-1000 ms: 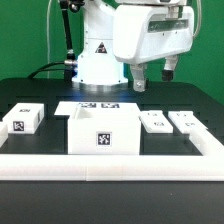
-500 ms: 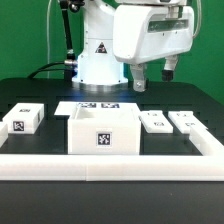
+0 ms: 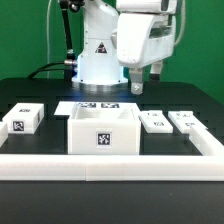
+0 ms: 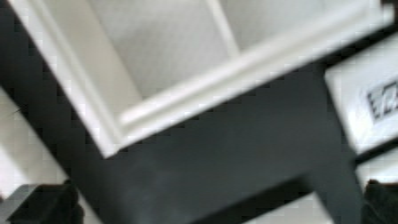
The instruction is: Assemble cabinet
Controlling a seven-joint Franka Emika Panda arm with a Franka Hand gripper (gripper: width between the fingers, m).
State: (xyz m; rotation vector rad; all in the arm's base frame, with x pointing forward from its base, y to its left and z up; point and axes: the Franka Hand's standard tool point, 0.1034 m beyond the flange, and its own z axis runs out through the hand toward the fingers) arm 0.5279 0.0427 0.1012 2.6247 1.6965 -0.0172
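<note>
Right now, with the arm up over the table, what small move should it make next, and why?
Probably lower toward the large white open-topped plastic cabinet box. The fingers hang apart and empty, high above the black table, touching nothing, and the blurred wrist view seems to show a white rim beneath. Nothing can be grasped from up there.

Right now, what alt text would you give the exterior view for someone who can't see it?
A white robot arm holds its open, empty tool above a black table, behind an open-topped white cabinet bearing a square tag. A small tagged block lies on the exterior view's left, two flat panels on its right.
</note>
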